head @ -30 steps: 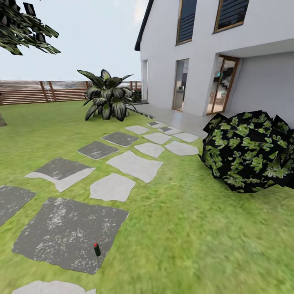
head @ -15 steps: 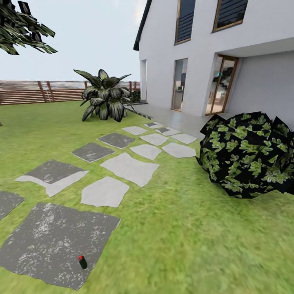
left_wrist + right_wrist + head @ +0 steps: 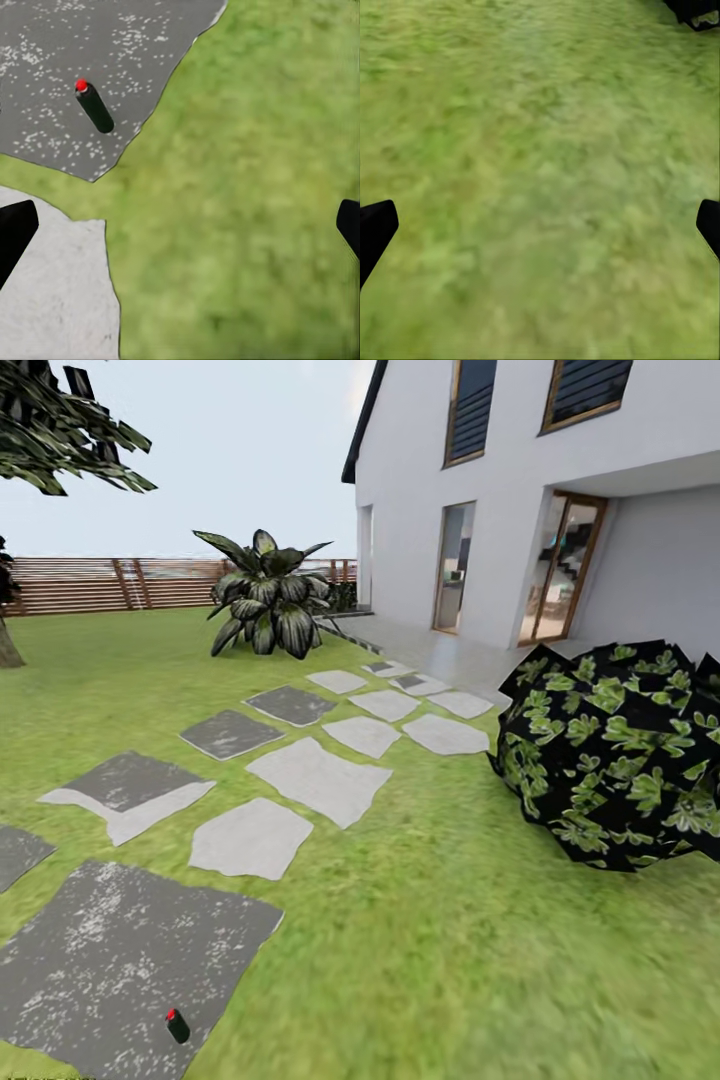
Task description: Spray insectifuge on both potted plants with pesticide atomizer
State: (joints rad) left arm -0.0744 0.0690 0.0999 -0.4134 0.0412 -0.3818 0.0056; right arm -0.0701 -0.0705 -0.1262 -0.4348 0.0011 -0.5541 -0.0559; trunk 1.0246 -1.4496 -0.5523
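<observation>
While standing on the near-left dark slab [image 3: 120,960], atomizer [image 3: 177,1026] looks light, rigid, maybe rolls if tipped; best grabbed around the body, below the red cap. Both grippers spread wide, holding nothing.

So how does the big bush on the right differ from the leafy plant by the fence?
The bush is a rounded dark mound with small bright green leaves; the plant spreads long, broad, pale-streaked leaves upward. The bush sits nearer the camera, beside the house; the plant stands farther off, before the fence. Both grow from the lawn.
</observation>
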